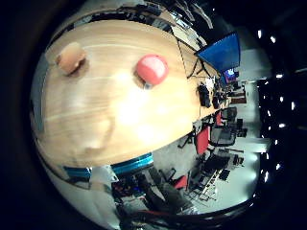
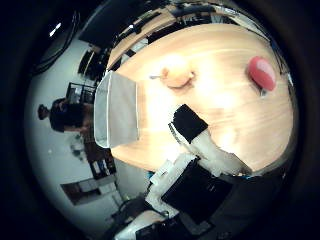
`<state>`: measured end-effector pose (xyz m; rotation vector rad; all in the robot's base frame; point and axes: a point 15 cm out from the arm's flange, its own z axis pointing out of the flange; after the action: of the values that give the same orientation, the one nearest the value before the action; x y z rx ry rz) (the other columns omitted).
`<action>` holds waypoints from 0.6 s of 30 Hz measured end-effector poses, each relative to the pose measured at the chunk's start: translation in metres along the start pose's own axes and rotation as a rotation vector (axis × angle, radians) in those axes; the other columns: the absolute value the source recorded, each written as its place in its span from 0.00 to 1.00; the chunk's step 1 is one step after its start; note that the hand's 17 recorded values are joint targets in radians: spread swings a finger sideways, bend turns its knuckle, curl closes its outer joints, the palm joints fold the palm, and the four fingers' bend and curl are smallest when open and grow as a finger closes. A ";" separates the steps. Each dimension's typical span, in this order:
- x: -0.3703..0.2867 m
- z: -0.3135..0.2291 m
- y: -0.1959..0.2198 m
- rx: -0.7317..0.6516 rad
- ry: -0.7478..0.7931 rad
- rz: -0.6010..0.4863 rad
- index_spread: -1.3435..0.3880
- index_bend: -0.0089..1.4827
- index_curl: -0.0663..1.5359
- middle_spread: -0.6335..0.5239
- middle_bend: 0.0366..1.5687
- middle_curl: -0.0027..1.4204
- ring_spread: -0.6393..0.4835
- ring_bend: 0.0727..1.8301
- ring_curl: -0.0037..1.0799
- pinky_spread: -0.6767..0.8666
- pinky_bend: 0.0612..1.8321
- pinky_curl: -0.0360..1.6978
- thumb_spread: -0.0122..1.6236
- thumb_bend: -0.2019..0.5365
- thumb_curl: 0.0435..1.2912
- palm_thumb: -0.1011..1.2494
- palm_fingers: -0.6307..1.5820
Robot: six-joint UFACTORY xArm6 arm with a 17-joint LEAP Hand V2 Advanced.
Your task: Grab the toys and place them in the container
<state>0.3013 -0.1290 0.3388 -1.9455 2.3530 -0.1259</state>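
Fingers [image 2: 192,125] of the hand [image 2: 200,165] are being held straight and empty above the wooden table [image 2: 230,95]. A tan toy [image 2: 176,76] and a red toy [image 2: 262,72] are lying apart on it, neither yet grasped; the grey container [image 2: 117,107] is sitting near the table's edge. A descent onto one toy is judged to be called for next.

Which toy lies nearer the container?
The tan toy; it lies close beside the grey container, while the red toy sits far across the table.

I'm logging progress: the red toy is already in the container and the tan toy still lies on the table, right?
Not quite. The red toy is not in the container; it lies on the table, well apart from it, as the thumb side view shows. The tan toy does lie on the table, nearer the container.
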 end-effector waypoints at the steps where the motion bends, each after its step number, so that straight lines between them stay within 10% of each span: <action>1: 0.008 0.003 -0.006 0.007 0.004 0.012 0.51 0.11 0.23 0.43 0.13 0.26 0.51 0.21 0.19 0.71 0.22 0.14 0.69 0.24 0.20 0.40 0.46; 18: 0.095 0.053 -0.061 0.024 0.030 0.127 0.52 0.12 0.22 0.43 0.13 0.26 0.51 0.22 0.19 0.71 0.23 0.14 0.69 0.24 0.20 0.40 0.44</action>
<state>0.3488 -0.2347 0.2924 -1.7897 2.4739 -0.1745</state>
